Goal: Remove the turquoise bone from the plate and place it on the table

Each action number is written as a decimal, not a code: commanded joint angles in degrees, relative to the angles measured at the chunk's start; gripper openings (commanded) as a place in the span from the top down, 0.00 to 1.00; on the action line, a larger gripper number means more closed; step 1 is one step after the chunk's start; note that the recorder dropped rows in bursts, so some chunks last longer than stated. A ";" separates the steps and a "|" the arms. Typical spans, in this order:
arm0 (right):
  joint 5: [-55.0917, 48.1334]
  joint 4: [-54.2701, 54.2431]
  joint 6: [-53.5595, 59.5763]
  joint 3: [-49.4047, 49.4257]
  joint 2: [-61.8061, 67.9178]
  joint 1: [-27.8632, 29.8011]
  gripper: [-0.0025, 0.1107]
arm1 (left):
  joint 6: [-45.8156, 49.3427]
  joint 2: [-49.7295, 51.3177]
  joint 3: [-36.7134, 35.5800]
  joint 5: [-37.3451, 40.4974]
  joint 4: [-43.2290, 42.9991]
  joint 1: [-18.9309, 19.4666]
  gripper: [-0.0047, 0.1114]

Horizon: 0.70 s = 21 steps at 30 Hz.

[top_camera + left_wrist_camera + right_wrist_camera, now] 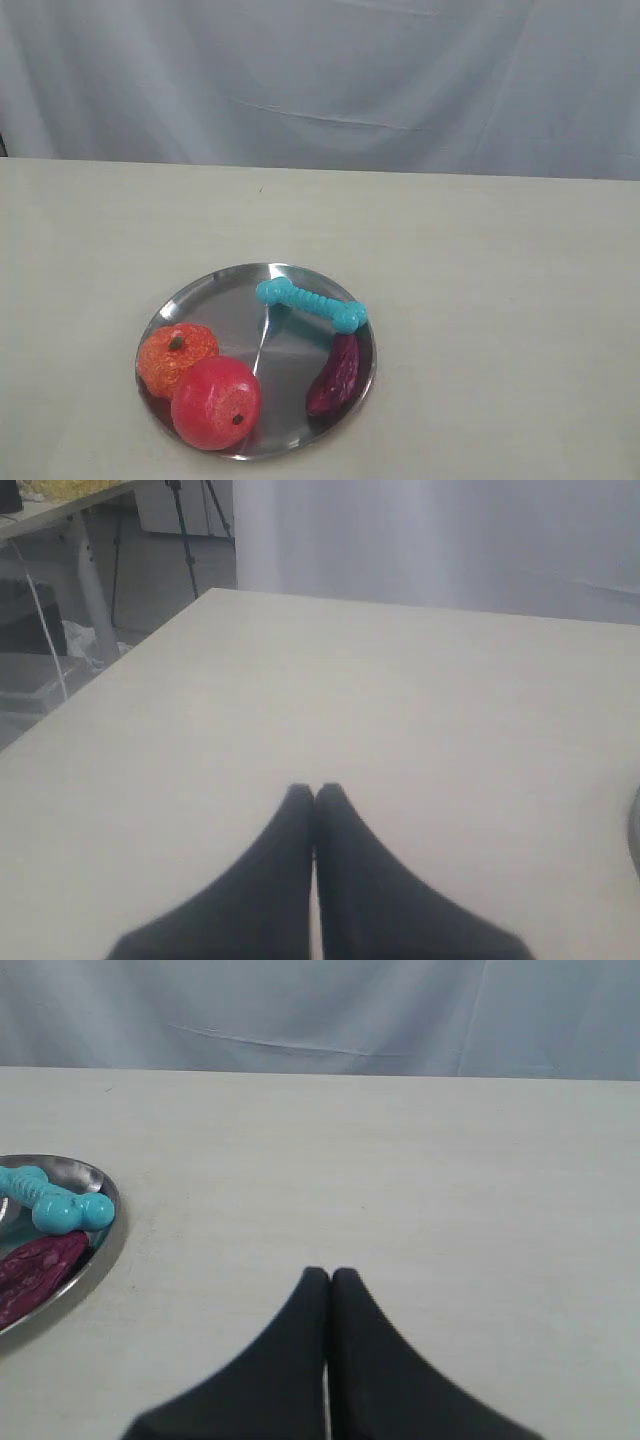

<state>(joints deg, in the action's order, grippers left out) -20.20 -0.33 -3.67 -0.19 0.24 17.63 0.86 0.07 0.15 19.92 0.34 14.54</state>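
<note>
The turquoise bone (311, 305) lies across the far right part of the steel plate (225, 296), which rests on the beige table (480, 260). The right wrist view shows the bone (55, 1202) at the plate's rim (108, 1198), well apart from my right gripper (330, 1276), which is shut and empty over bare tabletop. My left gripper (315, 792) is also shut with nothing in it, above bare table (400, 700). Neither gripper shows in the exterior view.
On the plate also sit an orange fruit (176, 355), a red apple (216, 401) and a dark red wrinkled pod (336, 374), the pod just beside the bone. A grey curtain (320, 80) hangs behind the table's far edge.
</note>
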 commanded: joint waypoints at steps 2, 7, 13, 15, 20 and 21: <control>0.19 0.33 -0.13 0.19 -0.24 0.00 0.98 | -0.24 -0.07 -0.15 -0.31 -0.34 0.14 0.96; 0.19 0.33 -0.13 0.19 -0.24 0.00 0.98 | -0.24 -0.07 -0.15 -0.31 -0.34 0.14 0.96; 0.19 0.33 -0.30 0.19 -0.24 0.00 0.98 | -0.24 -0.07 -0.15 -0.31 -0.34 0.14 0.96; 0.19 0.33 -0.30 0.19 -0.24 0.00 0.98 | -0.24 -0.07 -0.15 -0.31 -0.34 0.14 0.96; 0.19 0.33 -0.30 0.19 -0.24 0.00 0.98 | -0.24 -0.07 -0.15 -0.31 -0.34 0.14 0.96; 0.67 0.89 0.07 0.19 -0.24 0.00 0.98 | -0.24 -0.07 -0.15 -0.31 -0.34 0.14 0.96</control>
<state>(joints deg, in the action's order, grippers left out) -20.20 -0.33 -3.67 -0.19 0.24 17.63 0.86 0.07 0.15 19.92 0.34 14.54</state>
